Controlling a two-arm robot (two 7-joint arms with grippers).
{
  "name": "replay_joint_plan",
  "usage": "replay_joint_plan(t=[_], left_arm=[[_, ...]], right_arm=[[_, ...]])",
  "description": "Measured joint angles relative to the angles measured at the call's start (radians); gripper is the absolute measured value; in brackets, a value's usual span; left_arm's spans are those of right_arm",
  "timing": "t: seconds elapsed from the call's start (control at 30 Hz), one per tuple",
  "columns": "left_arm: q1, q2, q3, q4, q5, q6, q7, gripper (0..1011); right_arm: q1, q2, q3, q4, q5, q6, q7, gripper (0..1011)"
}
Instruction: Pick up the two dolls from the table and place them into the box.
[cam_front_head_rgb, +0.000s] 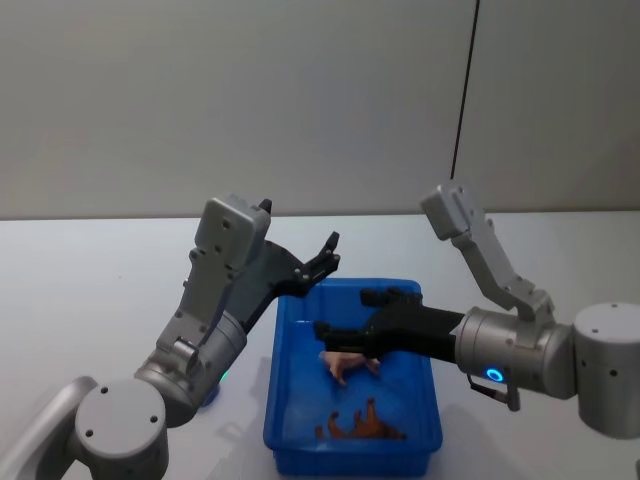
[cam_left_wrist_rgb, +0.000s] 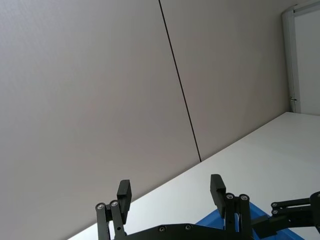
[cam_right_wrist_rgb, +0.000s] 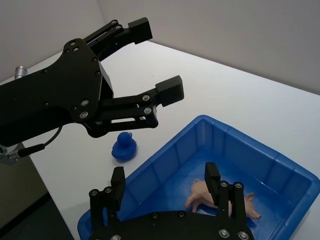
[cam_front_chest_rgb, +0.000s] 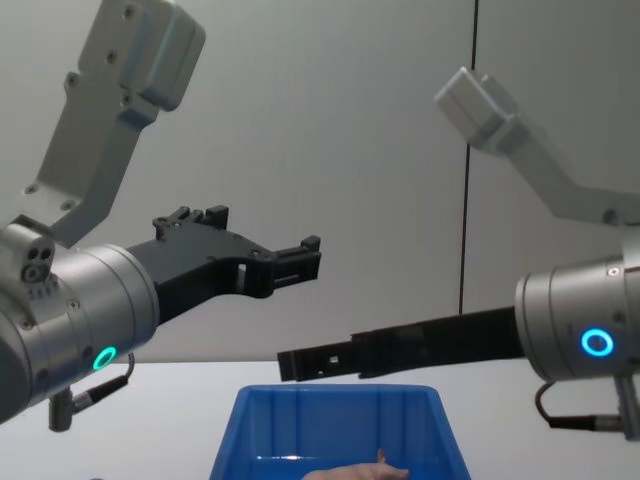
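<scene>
The blue box (cam_front_head_rgb: 285, 340) stands on the white table (cam_front_head_rgb: 90, 280) with both dolls inside. The pale pink doll (cam_front_head_rgb: 347, 365) lies on its side near the middle, and the tan-brown lion doll (cam_front_head_rgb: 362, 425) lies at the near end. My right gripper (cam_front_head_rgb: 350, 315) hovers open over the box, just above the pink doll (cam_right_wrist_rgb: 199, 192), with nothing between its fingers (cam_right_wrist_rgb: 212, 175). My left gripper (cam_front_head_rgb: 325, 262) is raised above the box's far left corner, also open and empty. In the chest view, both grippers (cam_front_chest_rgb: 300, 260) (cam_front_chest_rgb: 300, 365) hang above the box rim (cam_front_chest_rgb: 340, 398).
A small blue duck-shaped toy (cam_right_wrist_rgb: 123, 147) sits on the table just left of the box, beneath my left arm (cam_right_wrist_rgb: 60, 100). A grey wall with a dark vertical seam (cam_front_head_rgb: 462, 110) rises behind the table.
</scene>
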Motion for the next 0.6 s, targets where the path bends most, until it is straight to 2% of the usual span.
replay_joint_plan(t=[0.07,0.37,0.6], left_arm=[[0.0,0.0,0.0,0.0,0.0,0.0,0.0,1001],[0.0,0.0,0.0,0.0,0.0,0.0,0.0,1001],[0.0,0.0,0.0,0.0,0.0,0.0,0.0,1001]], right_arm=[[0.002,0.0,0.0,0.001,0.0,0.0,0.001,999],[-0.008,0.027,0.02,-0.017,0.012,-0.022,-0.03,1001],[-0.04,0.067,0.052,-0.052,0.032,-0.054,-0.094,1001]])
